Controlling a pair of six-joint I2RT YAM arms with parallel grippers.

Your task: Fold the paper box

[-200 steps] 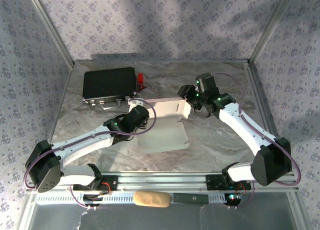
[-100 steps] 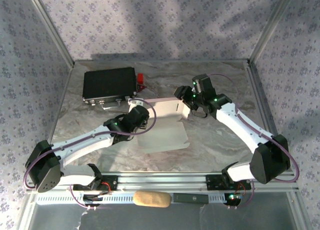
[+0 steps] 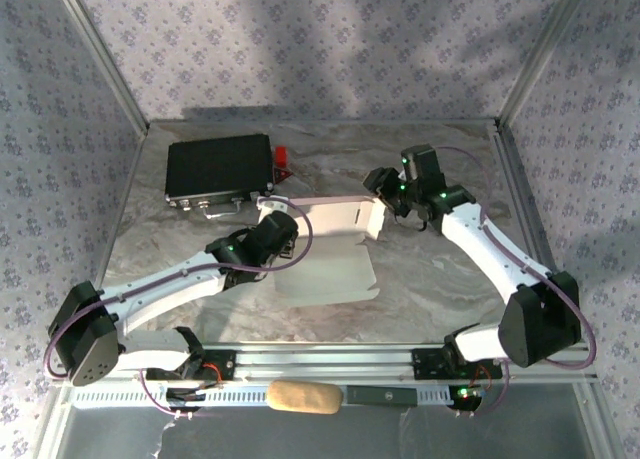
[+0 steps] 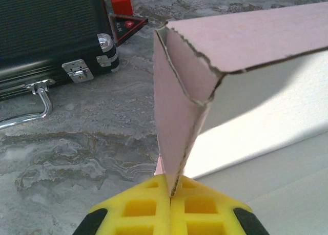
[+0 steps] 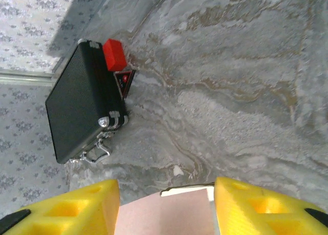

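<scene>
Pale pink thin-cardboard paper box [image 3: 325, 264] sits mid-frame in the top view on the grey marbled worktop [image 3: 450, 279]. Its base panel lies flat and whitish, and one raised wall [image 3: 330, 215] stands along the upper edge. The wall's long axis runs left to right across the frame, between the two arms. Left gripper [image 4: 170, 191] is at the wall's left end, yellow pads pressed together and pinching the bottom edge of a pink end flap [image 4: 177, 117] that stands upright and turns in at the corner. Right gripper [image 5: 164, 195] is at the wall's right end, fingers spread to either side of a pink panel with a whitish edge. Cannot tell whether either pad touches the card. In the top view, this gripper [image 3: 380, 187] sits just above and right of the wall's right tip. Black hard case [image 3: 220, 169] and small red block [image 3: 283, 157] are upper left, apart from the box. Judgement: the right end is next to be folded. The right arm is nearer to it, and the flap lies just down-left of its fingers.
</scene>
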